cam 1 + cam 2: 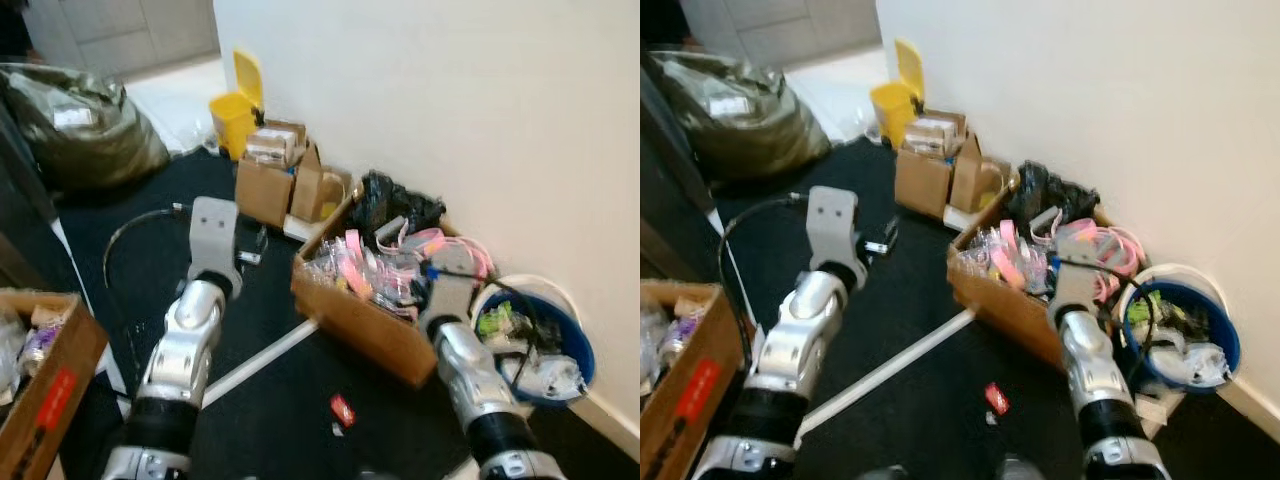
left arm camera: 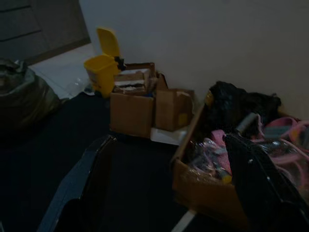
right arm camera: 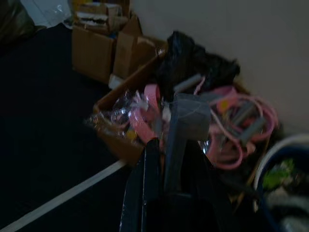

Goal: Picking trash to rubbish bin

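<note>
1. Left arm [image 1: 190,340] raised over the black floor mat [image 1: 150,250], left jaws spread wide and holding nothing, aimed toward 12 o'clock.
2. Right arm [image 1: 470,370] stretched toward 1 o'clock, right jaws pinched nearly closed on a grey scrap [image 3: 193,116], seemingly gripped at the tips, above the long cardboard box [image 1: 360,325].
3. Long cardboard box on the mat against the white wall, crammed with pink bands [image 1: 355,260] and clear wrappers, a black bag [image 1: 400,200] at its far end.
4. Blue rubbish bin [image 1: 580,350] with a white liner at 2 o'clock, just beside the box's near end, already heaped with white and green litter.
5. Red scrap [image 1: 342,409] on the mat between the two arms, near a white rod [image 1: 262,362] lying aslant.
6. Yellow pedal bin [image 1: 235,115], lid up, at 12 o'clock beyond two small brown cartons [image 1: 265,190].
7. Bulging dark sack [image 1: 90,125] at 10 o'clock; open carton with a red label [image 1: 50,400] at 9 o'clock.
</note>
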`<state>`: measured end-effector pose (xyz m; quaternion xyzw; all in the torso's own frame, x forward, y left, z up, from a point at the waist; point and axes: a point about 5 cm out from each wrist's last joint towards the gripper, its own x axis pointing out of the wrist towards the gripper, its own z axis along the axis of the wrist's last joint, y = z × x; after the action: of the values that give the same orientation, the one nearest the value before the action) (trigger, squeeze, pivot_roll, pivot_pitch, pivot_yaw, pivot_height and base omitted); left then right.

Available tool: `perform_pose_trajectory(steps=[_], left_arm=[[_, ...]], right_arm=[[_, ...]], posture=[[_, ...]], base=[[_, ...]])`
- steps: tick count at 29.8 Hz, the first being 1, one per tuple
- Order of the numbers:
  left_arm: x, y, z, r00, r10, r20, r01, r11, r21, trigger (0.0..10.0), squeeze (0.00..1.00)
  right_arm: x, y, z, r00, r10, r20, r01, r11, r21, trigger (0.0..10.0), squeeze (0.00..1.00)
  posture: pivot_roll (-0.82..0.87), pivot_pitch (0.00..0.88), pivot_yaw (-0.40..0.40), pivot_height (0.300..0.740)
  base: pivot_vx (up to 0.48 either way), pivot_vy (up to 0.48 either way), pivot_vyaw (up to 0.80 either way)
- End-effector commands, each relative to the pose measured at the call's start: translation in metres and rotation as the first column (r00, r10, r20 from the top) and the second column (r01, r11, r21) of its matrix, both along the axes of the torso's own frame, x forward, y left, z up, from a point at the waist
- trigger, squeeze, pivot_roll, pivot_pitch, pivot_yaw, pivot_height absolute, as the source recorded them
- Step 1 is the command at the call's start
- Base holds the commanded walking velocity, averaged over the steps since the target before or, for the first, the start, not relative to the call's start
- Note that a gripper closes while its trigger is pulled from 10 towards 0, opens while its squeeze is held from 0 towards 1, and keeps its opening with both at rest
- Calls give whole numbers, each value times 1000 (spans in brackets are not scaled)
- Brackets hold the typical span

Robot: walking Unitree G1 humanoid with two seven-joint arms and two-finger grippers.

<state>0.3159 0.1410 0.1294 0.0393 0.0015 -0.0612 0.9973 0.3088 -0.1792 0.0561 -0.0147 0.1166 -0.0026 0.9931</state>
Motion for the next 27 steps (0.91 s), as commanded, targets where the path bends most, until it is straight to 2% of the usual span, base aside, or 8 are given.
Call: perform_pose_trajectory(steps=[1,27], left_arm=[[-1,3,-3,1000,11,-18,-11,1000,6,10000,0],[0,3,-3,1000,22,-20,-22,1000,2,10000,0]], right_arm=[[1,12,-2,999,35,-8,-35,999,5,10000,0],[7,15,2,998,70,-2,-70,997,-19,10000,0]], posture=[[-44,0,-2,740],[-43,0,-9,740]], base=[[322,0,581],[322,0,767]])
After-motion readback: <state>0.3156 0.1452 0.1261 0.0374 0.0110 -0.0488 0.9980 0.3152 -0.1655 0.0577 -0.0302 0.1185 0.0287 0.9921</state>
